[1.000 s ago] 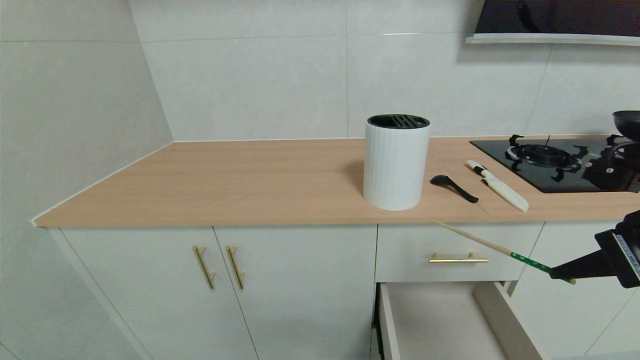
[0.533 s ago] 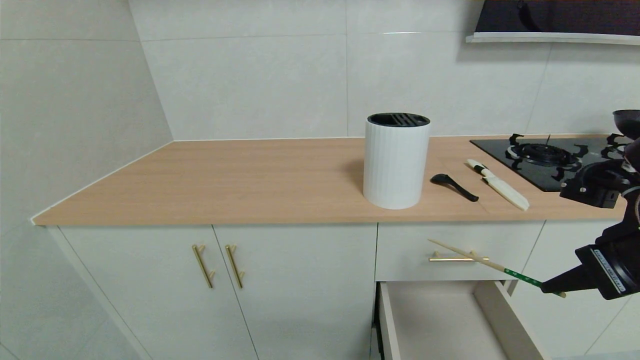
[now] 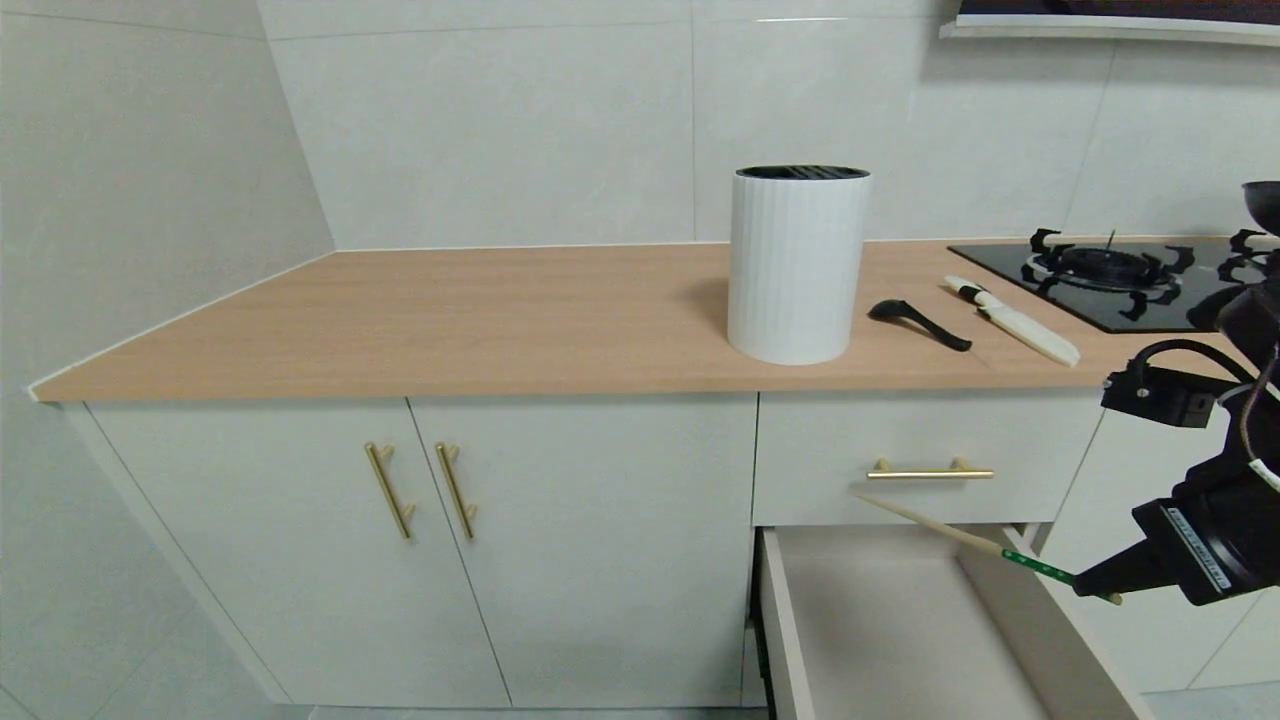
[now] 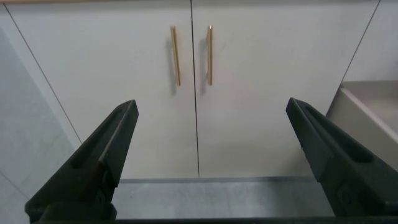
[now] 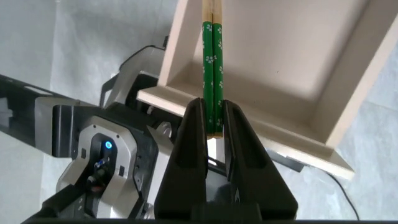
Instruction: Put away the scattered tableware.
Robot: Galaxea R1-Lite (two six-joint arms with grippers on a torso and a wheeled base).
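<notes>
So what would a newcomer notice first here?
The right gripper, shut on chopsticks that point out over the open drawer below the counter. Next, the tall white holder on the counter, with a black spoon and a knife lying beside it toward the stove.

2 chopsticks (image 5: 208, 68), a pair. 1 holder (image 3: 797, 265), white. 1 spoon (image 3: 915, 322), black, at 3 o'clock of the holder. 1 knife (image 3: 1013, 322), at 3 o'clock of the spoon. 2 drawers (image 3: 920, 440), one shut, one open. 2 doors (image 3: 250, 540). 3 handles (image 3: 930, 472), gold. 1 hob (image 3: 1040, 290).
</notes>
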